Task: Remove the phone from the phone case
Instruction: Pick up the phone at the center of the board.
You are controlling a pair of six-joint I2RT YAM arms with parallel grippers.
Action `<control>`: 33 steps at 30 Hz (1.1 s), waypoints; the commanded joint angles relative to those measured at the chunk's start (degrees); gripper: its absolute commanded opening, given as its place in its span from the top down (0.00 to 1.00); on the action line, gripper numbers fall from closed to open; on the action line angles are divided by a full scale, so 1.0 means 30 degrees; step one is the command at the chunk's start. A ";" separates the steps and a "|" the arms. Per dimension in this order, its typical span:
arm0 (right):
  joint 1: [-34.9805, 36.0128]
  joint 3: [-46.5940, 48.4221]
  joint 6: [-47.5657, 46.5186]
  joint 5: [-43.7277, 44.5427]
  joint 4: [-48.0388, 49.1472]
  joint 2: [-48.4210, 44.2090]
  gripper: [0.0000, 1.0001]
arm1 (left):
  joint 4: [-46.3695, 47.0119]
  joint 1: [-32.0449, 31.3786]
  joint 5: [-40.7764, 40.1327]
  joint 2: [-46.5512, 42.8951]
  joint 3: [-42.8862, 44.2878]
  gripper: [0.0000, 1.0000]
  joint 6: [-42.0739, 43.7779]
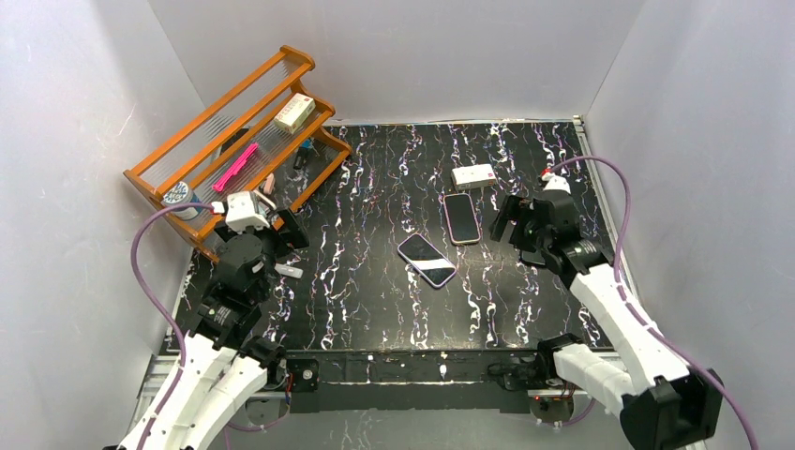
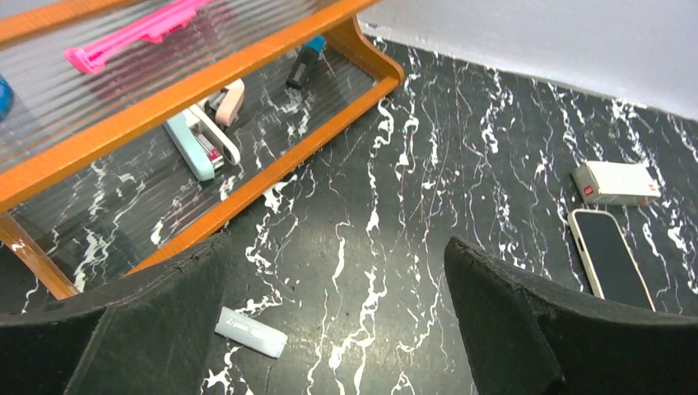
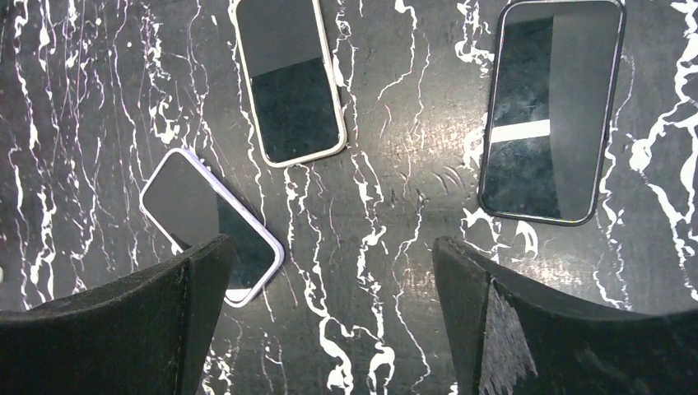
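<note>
The left end effector (image 2: 337, 259) hangs with its jaws spread as wide as they go. It grasps nothing and touches nothing, with black marbled table (image 1: 375, 309) showing between its two black fingers. It sits at the left side of the table, close to the foot of the wooden rack (image 2: 165, 103). A small grey bar (image 2: 251, 332) lies on the table just below its left finger. The right end effector (image 1: 518, 223) is released too, jaws fully apart and empty, hovering over the right side of the table. Three phones lie flat, screens up. A lavender-cased phone (image 1: 427, 260) rests askew near the table's middle. A white-cased phone (image 1: 461, 217) lies just behind it. A dark-edged phone (image 3: 551, 111) shows whole only in the right wrist view, on the other side of the end effector's gap. In that view the left finger covers one corner of the lavender-cased phone, but does not touch it. All three phones sit in their cases. A white box (image 1: 472, 175) lies behind the white-cased phone, close to it but apart. On the rack's ribbed shelves are a pink tool (image 2: 136, 29) and, lower down, a pale blue stapler (image 2: 200, 141).
</note>
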 commanded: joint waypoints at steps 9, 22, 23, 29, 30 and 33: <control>0.0030 0.0659 -0.1955 -0.5722 0.2998 0.3957 0.01 | -0.0495 0.0080 0.2400 0.0324 0.0619 0.02 -0.0107; 0.4583 0.4890 -0.4476 -0.5953 0.1900 1.2230 0.01 | -0.1513 0.0113 0.2729 0.1673 0.0936 0.02 0.0309; 0.5108 0.5224 -0.4624 -0.5554 0.1577 1.2697 0.01 | -0.1573 0.0135 0.2908 0.1779 0.0970 0.02 0.0413; 0.6857 0.6935 -0.5549 -0.3683 0.0057 1.5097 0.01 | -0.1837 0.0150 0.3058 0.2150 0.1222 0.02 0.0806; 0.7172 0.7201 -0.5688 -0.3238 -0.0250 1.5454 0.01 | -0.1851 0.0144 0.3004 0.2132 0.1199 0.02 0.0753; 0.7813 0.7888 -0.5886 -0.1795 -0.1060 1.6519 0.01 | -0.1821 0.0165 0.2993 0.2075 0.1105 0.02 0.0591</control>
